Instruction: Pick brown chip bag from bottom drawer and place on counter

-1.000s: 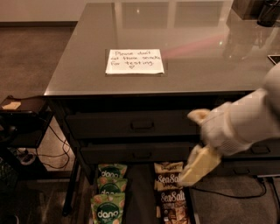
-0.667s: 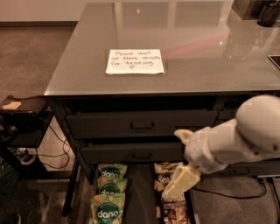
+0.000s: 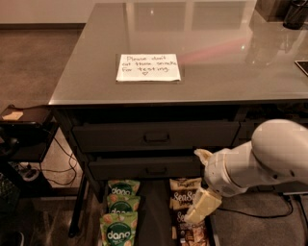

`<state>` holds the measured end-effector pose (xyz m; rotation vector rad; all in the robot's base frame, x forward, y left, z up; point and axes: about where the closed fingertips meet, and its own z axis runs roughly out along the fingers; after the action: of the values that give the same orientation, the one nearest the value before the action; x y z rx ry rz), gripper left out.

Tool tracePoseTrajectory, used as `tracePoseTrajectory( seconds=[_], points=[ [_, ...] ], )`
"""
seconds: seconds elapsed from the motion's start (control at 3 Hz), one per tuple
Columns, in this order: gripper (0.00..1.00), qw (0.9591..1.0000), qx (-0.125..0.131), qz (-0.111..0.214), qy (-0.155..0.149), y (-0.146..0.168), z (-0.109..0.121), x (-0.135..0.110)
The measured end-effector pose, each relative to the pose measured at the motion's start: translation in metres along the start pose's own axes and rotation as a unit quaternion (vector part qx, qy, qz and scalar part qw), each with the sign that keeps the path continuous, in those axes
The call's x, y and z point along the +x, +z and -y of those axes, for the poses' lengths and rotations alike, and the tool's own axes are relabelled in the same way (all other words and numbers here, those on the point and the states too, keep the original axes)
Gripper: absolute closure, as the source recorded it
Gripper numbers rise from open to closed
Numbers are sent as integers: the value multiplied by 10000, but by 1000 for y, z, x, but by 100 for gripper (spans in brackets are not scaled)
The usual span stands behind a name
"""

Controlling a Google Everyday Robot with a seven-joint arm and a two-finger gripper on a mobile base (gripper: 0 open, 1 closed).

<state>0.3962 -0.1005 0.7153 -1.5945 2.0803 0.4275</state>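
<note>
The bottom drawer [image 3: 152, 211] stands pulled out, its black inside showing. A column of several brown chip bags lies in its right half; the "Sea Salt" one [image 3: 180, 198] is near the top. My gripper [image 3: 193, 187] hangs over that column on a white arm coming from the right. Its cream fingers [image 3: 202, 206] are spread apart with nothing between them, and the lower one covers part of the bags. The glossy grey counter [image 3: 221, 53] above bears a white handwritten note [image 3: 148, 67].
Green "dang" pouches [image 3: 119, 231] fill the drawer's left half. Two shut front-handled drawers [image 3: 154, 137] sit above. A low dark side table [image 3: 24, 115] and cables [image 3: 62, 163] are at the left. A dark object [image 3: 294, 12] stands at the counter's back right.
My arm has dropped lower and moved a little left, bringing the gripper from the upper drawer fronts down over the brown bags. The bags have not moved.
</note>
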Motion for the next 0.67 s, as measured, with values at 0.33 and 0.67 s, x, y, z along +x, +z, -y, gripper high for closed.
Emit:
tracePoseTrajectory(
  seconds=[0.33, 0.67],
  points=[
    [0, 9969, 43, -528, -576, 41, 18, 62],
    [0, 9931, 16, -789, -871, 74, 44, 123]
  ],
)
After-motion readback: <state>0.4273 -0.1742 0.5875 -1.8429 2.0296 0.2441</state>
